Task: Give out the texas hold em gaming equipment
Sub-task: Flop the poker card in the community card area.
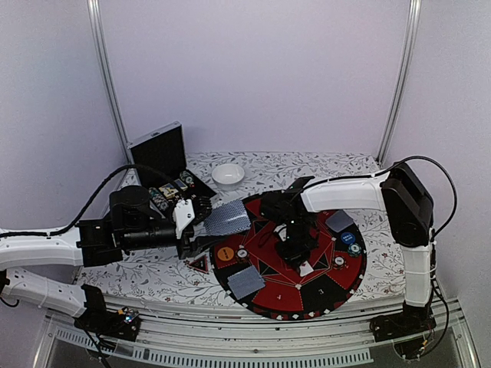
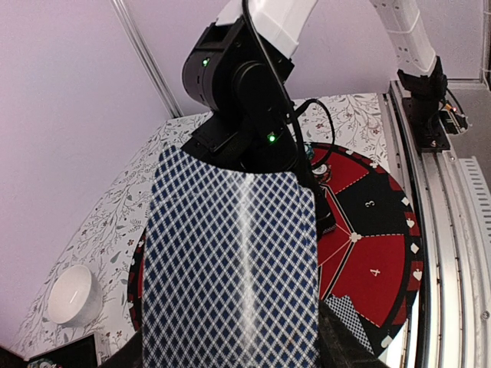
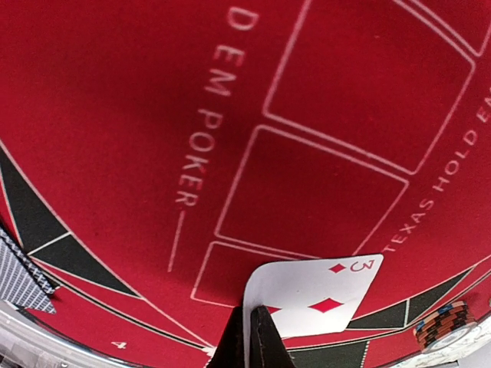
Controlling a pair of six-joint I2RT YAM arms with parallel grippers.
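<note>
My left gripper (image 1: 201, 227) is shut on grey-blue-backed playing cards (image 1: 227, 219), held flat above the left rim of the round red-and-black mat (image 1: 337, 287). They cover the lower middle of the left wrist view (image 2: 230, 268) and hide the jaws. My right gripper (image 1: 301, 257) is shut on one card, a three of diamonds (image 3: 326, 295), held face up just above the mat's middle (image 3: 230, 115). Two face-down card piles (image 1: 245, 282) (image 1: 340, 221) lie on the mat. An orange button (image 1: 225, 253), a blue button (image 1: 348, 238) and small chips (image 1: 338, 262) (image 3: 441, 322) also lie on it.
An open silver case (image 1: 163, 152) with chips inside stands at the back left. A white bowl (image 1: 228, 174) sits behind the mat and shows in the left wrist view (image 2: 73, 295). The right arm (image 2: 245, 84) reaches over the mat's middle. Metal rails run along the near edge.
</note>
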